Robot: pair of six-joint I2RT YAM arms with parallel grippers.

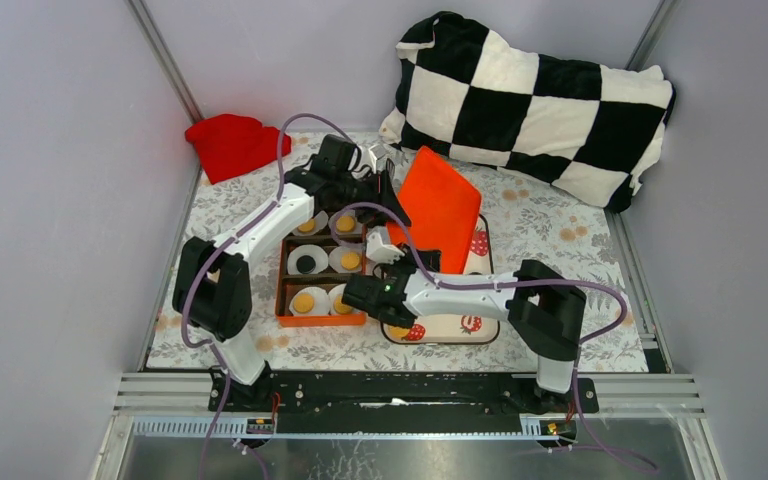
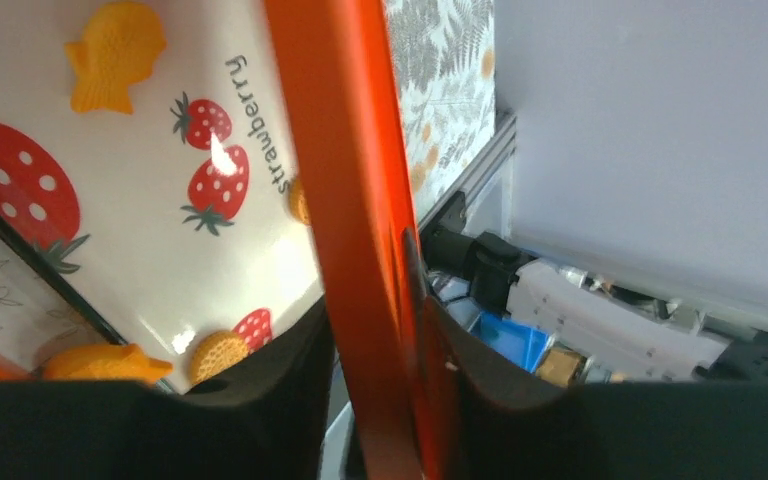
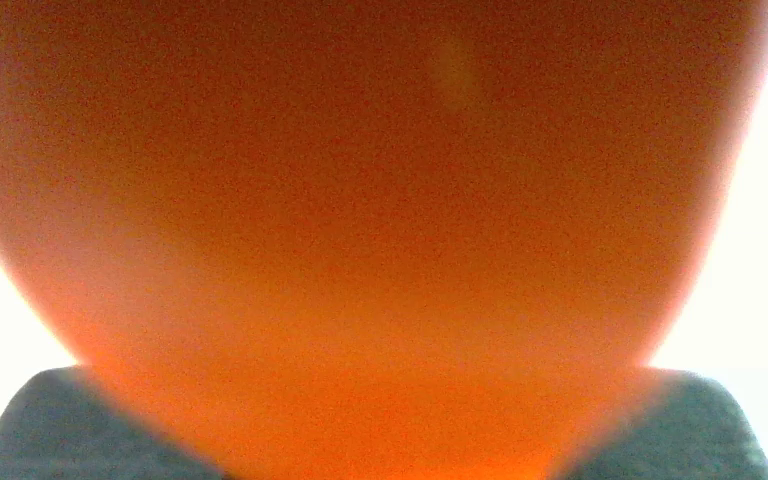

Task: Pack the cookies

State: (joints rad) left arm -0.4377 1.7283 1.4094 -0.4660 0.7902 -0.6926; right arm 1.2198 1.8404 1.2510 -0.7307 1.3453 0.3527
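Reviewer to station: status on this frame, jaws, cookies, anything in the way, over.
Left gripper jaws opening around orange lid, tilted over tray. Right gripper above tray by lid, jaws unreadable. Cookies in cups; more loose on tray.

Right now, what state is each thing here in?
orange lid: tilted up, between left gripper's opening jaws
orange box: open, cookies sitting in paper cups
right gripper: above tray by lid, grip unclear
strawberry tray: flat, loose cookies on it
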